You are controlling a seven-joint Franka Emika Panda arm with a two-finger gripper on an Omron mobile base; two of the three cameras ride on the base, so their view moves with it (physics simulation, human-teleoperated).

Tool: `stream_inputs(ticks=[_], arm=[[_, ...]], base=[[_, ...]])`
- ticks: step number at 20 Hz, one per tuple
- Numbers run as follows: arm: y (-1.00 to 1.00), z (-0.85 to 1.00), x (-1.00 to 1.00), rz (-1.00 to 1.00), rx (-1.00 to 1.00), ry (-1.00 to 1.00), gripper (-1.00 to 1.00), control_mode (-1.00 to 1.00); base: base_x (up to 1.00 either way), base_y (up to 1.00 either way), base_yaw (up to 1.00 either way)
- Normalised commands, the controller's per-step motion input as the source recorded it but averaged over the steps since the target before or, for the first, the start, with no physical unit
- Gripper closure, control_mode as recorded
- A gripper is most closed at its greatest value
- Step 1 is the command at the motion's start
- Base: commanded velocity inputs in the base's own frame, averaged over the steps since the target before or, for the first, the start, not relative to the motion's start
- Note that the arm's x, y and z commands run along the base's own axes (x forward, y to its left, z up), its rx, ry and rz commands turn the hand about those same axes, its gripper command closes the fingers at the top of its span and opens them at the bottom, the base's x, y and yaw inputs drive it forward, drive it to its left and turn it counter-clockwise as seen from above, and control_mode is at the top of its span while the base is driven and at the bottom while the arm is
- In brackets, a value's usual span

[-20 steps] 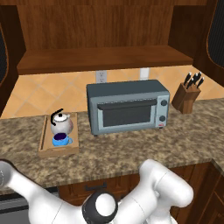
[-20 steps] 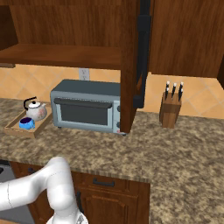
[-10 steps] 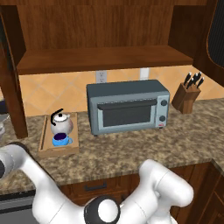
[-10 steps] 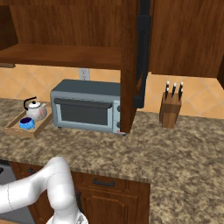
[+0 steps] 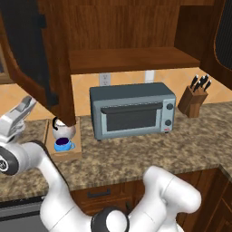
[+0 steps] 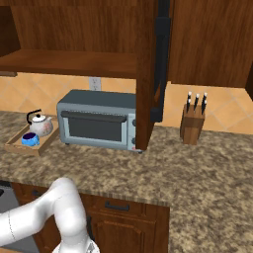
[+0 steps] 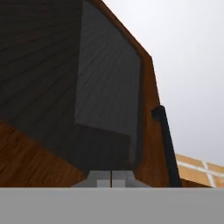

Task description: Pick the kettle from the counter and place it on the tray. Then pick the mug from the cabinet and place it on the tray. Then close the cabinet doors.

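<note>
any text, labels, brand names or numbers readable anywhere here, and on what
None can be read.
The toaster oven has knobs and a small red mark at its lower right corner, too small to make out.
The kettle, mug, knife block and cabinet doors carry no writing.

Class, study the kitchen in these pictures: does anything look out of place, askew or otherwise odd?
Only the cabinet doors: the left door hangs partly swung in over the counter, and the right one stands open. The kettle and mug sit upright on the tray. Nothing is spilled.
</note>
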Motion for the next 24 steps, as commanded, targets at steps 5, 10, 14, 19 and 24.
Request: stream_inputs(ticks=[5, 10, 14, 19, 24], arm=[[-0.59, 0.93, 0.00, -0.01, 0.13, 0.00, 1.00, -1.00], [-0.58, 0.83, 0.00, 0.00, 0.16, 0.09, 1.00, -1.00], [-0.73, 0.24, 0.13, 0.03, 0.08, 0.40, 1.00, -1.00], [-0.71, 0.00, 0.27, 0.14, 0.04, 0.51, 1.00, -1.00], [-0.63, 0.00, 0.60, 0.13, 0.01, 0.40, 1.00, -1.00]], base=[[0.00, 0.00, 0.00], [0.00, 0.00, 0.00], [0.00, 0.00, 0.00], [0.00, 0.00, 0.00], [0.00, 0.00, 0.00]])
